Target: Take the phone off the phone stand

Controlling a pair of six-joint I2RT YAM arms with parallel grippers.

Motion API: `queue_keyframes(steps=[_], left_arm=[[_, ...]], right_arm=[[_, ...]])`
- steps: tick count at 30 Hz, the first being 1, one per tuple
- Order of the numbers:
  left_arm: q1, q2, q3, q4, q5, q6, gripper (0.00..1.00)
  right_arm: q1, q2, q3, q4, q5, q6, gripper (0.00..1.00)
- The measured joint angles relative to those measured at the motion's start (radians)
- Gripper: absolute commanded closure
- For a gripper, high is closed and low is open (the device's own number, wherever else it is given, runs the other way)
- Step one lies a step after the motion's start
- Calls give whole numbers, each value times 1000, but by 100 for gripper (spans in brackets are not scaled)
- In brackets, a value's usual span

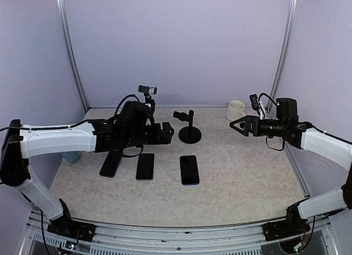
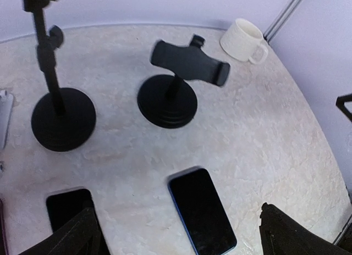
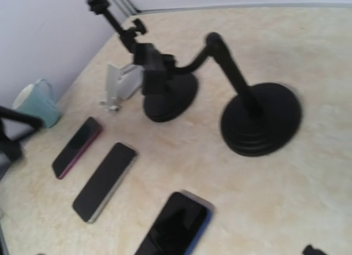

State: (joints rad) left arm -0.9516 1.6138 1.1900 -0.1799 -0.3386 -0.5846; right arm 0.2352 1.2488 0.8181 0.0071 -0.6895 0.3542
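Note:
A black phone stand [image 1: 190, 133] stands mid-table; its clamp [image 2: 190, 62] holds nothing. Three phones lie flat in front of it: a blue-edged one [image 1: 190, 170], a silver-edged one [image 1: 145, 166] and a dark red one [image 1: 111, 163]. My left gripper [image 1: 166, 133] hovers just left of the stand, open and empty. Its fingers [image 2: 82, 233] are spread wide above the blue-edged phone [image 2: 202, 217]. My right gripper [image 1: 235, 125] is open and empty, held above the table right of the stand. The blue-edged phone [image 3: 176, 225] lies below it in the right wrist view.
A second, taller black stand [image 2: 60, 117] stands behind my left arm. A white mug [image 1: 236, 109] sits at the back right. A teal mug [image 3: 36, 104] and a small white holder [image 3: 118, 87] sit at the left.

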Motion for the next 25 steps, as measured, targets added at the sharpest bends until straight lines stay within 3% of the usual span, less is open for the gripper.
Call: queue_keyframes(steps=[13, 25], left_arm=[[344, -426, -363, 64, 157, 52, 1], [426, -635, -582, 68, 224, 51, 1]], right_arm=[[-59, -197, -132, -83, 95, -17, 0], [-62, -286, -294, -64, 126, 7, 0]])
